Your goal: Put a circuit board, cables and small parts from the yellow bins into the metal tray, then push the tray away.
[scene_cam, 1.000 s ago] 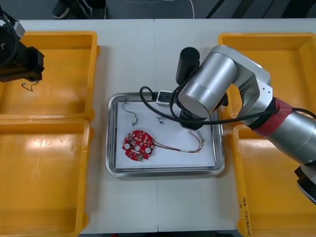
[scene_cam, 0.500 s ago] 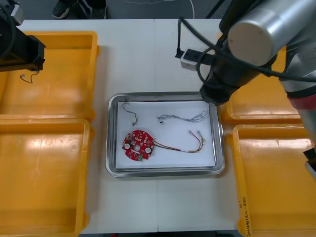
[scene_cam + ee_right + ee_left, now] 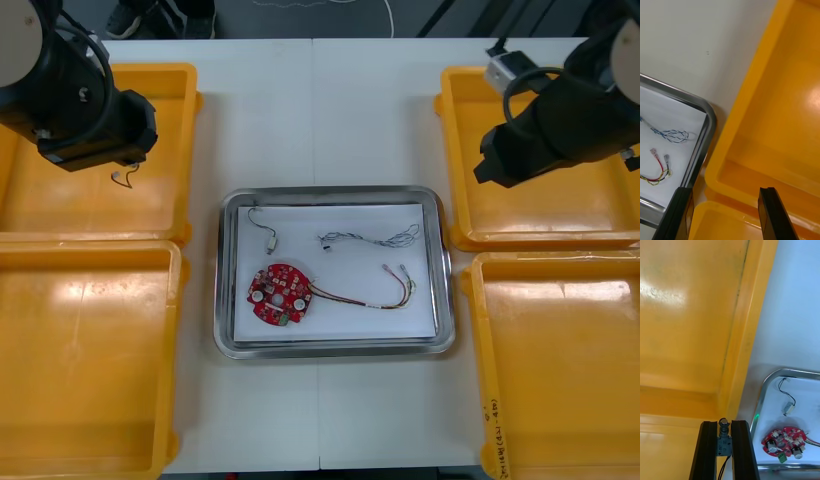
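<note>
Gripping one small metal part (image 3: 723, 422), the left gripper (image 3: 724, 426) hangs over a far yellow bin (image 3: 100, 215); the right gripper (image 3: 724, 189) gapes wide; the tray (image 3: 330, 350) holds one circuit board (image 3: 280, 294), three cables (image 3: 370, 238)

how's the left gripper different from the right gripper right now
The left gripper is shut on a small metal part with a thin black lead; the right gripper is open, with nothing between its fingers. The left gripper hangs over the far left yellow bin, the right gripper over the far right yellow bin. Both have black fingers and are off the shiny metal tray.
</note>
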